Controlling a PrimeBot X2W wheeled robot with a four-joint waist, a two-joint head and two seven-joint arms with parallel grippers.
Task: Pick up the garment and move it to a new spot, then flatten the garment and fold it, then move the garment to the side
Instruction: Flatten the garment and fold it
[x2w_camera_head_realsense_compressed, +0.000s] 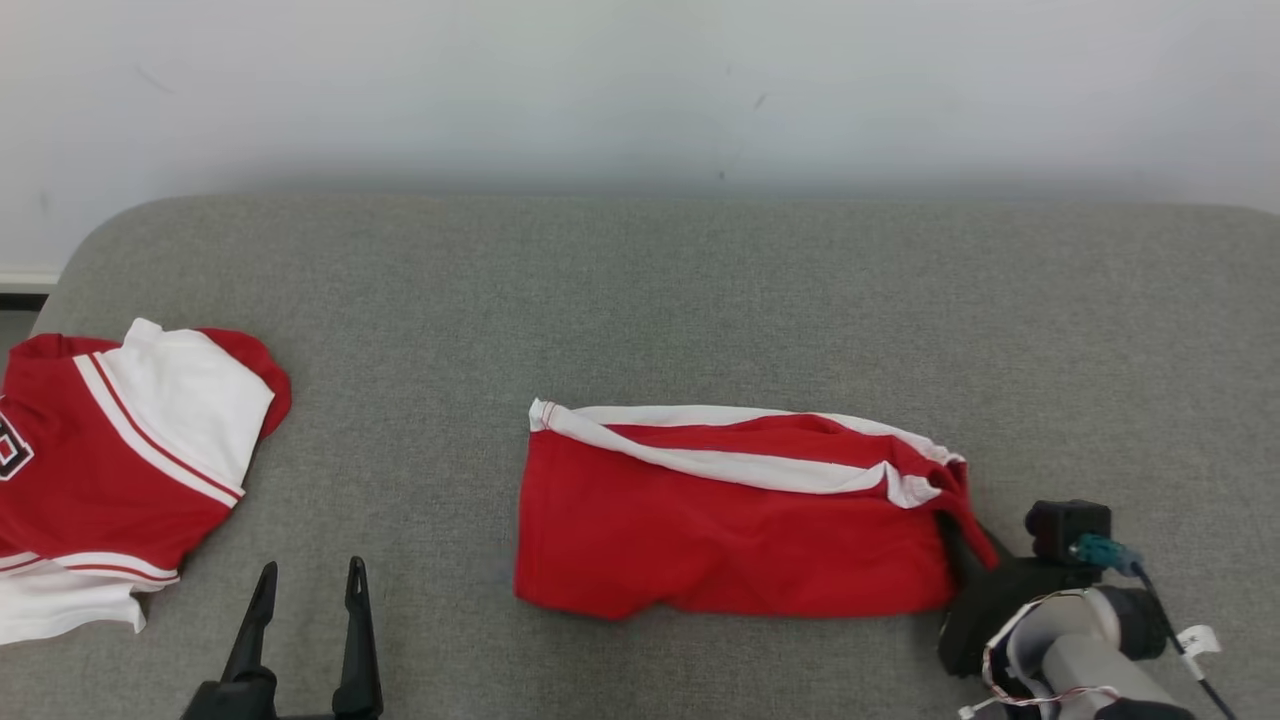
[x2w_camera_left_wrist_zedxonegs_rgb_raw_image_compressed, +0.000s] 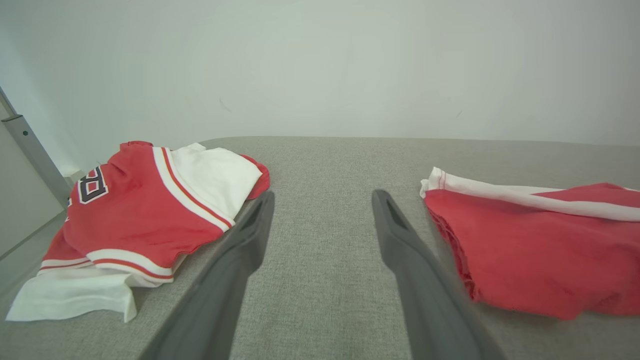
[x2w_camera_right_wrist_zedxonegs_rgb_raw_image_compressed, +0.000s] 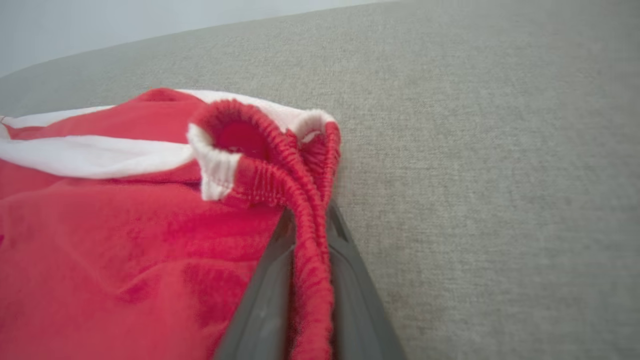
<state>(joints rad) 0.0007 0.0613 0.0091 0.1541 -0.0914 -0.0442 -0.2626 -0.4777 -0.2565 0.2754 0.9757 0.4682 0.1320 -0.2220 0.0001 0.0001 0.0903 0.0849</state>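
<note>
Right end effector (x2w_camera_right_wrist_zedxonegs_rgb_raw_image_compressed: 306, 235) is clamped on the elastic waistband (x2w_camera_right_wrist_zedxonegs_rgb_raw_image_compressed: 270, 180) at the right end of the red shorts (x2w_camera_head_realsense_compressed: 730, 520), which we see lying on the counter (x2w_camera_head_realsense_compressed: 700, 300), long axis left-right, left end nearer our wide-open left end effector (x2w_camera_head_realsense_compressed: 310, 590).

**Soft cloth on a matt weave**

The shorts (x2w_camera_head_realsense_compressed: 730, 530) are soft red knit cloth, the waistband (x2w_camera_right_wrist_zedxonegs_rgb_raw_image_compressed: 272, 177) ribbed elastic. The jersey (x2w_camera_head_realsense_compressed: 110, 470) is smooth cloth too. The pad (x2w_camera_head_realsense_compressed: 640, 300) beneath is coarse grey weave, matt. The left gripper (x2w_camera_left_wrist_zedxonegs_rgb_raw_image_compressed: 323, 195) looks like matt dark plastic.
</note>
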